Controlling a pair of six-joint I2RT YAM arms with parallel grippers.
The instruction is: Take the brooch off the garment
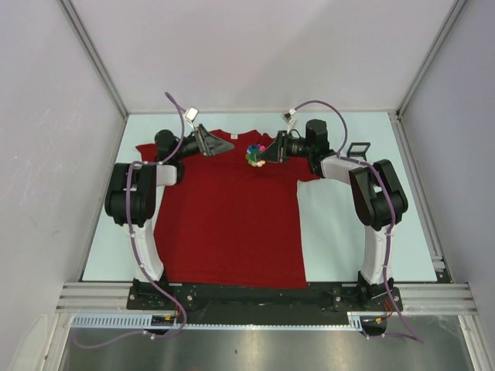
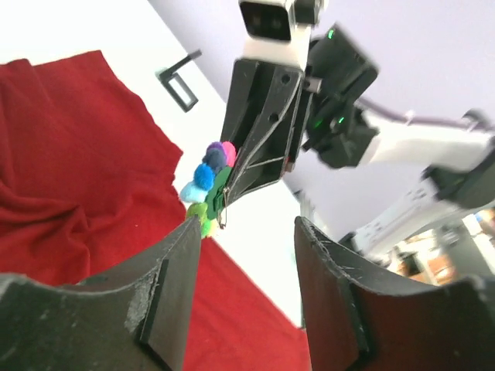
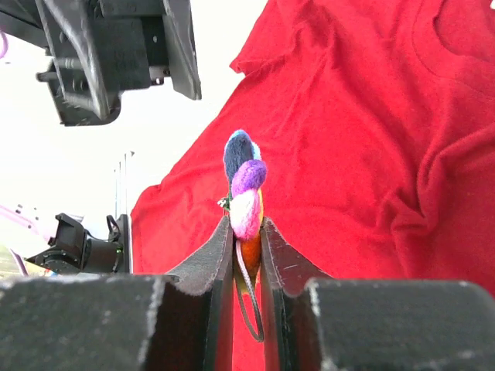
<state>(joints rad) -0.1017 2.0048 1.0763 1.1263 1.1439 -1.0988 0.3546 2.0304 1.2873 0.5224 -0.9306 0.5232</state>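
Note:
The dark-red T-shirt lies flat on the table, neck toward the far side. My right gripper is shut on the multicoloured bead brooch, holding it above the shirt near the collar. In the right wrist view the brooch sticks up between the fingers, with a thin loop hanging below, over the shirt. My left gripper is open and empty over the neck area. In the left wrist view the brooch shows beyond my open gripper, held by the right gripper above the shirt.
A small black frame-like object stands on the table at the far right, also in the left wrist view. Bare pale table lies right of the shirt. Grey walls enclose the table on three sides.

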